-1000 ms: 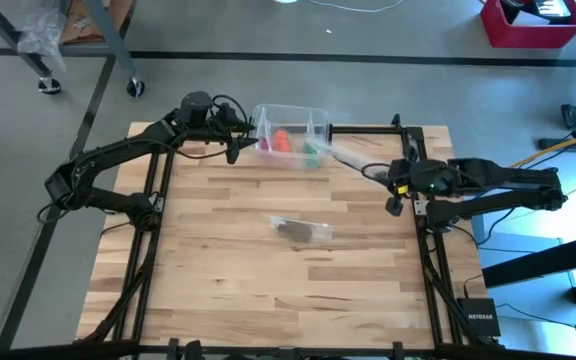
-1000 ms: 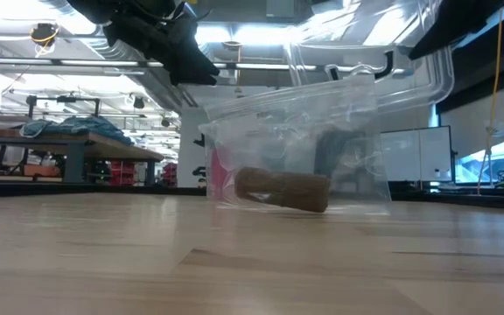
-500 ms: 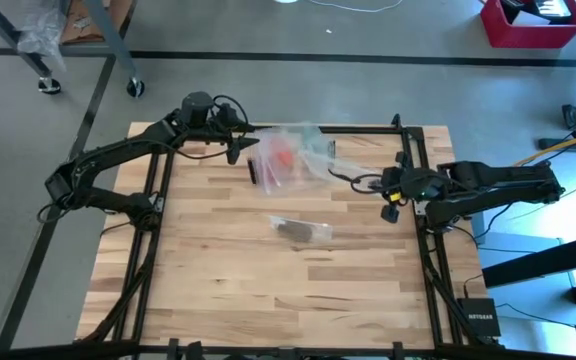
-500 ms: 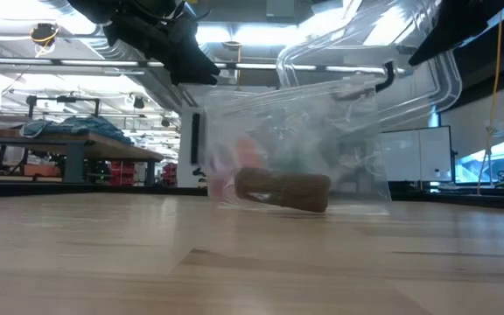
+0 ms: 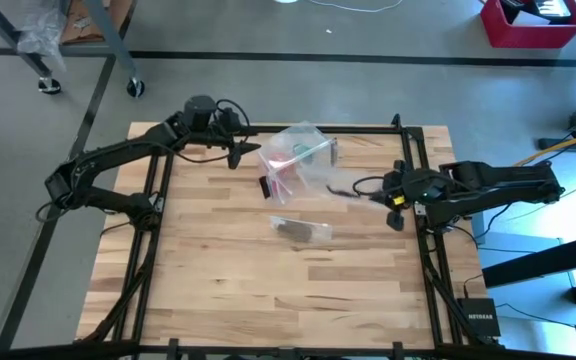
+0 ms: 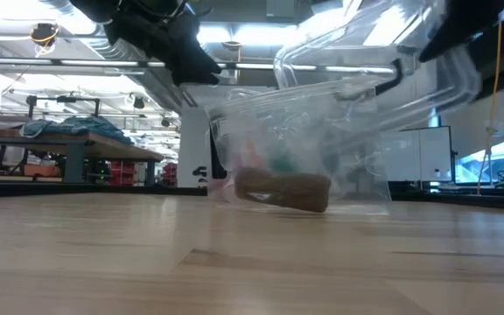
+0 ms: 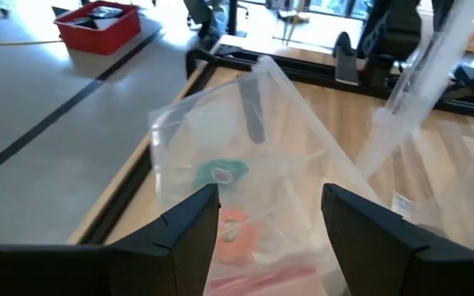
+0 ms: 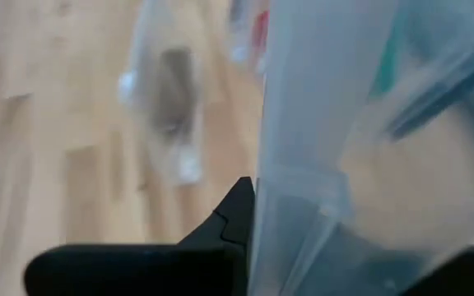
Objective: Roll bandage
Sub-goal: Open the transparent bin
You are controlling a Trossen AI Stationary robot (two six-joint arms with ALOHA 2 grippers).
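Observation:
The bandage is a small brown roll (image 5: 291, 229) inside a clear plastic bag (image 5: 316, 233) lying at the table's middle; it also shows in the low view (image 6: 283, 189). Beyond it, a clear plastic box (image 5: 298, 158) with a black handle (image 5: 265, 187) stands open, with orange and green items inside. My right gripper (image 5: 376, 196) is shut on the box's clear lid, which is off the box. My left gripper (image 5: 238, 152) is open at the far left, facing the box (image 7: 245, 164) without touching it. My right gripper pinches the lid's edge between its two fingers, on the box's right side. The fingers come in slanting down from the table's right. The box is turned, with its black handle end (image 6: 198, 171) toward the near left.
A black frame (image 5: 368, 128) runs along the table's far and side edges. Bare wood lies in front of the bag, toward the near edge (image 5: 268, 300).
My right gripper has drawn a little toward the table's near side with the clear lid. The box has come off the far edge, turned, so its black handle now points near-left. The bag with the roll has stayed put.

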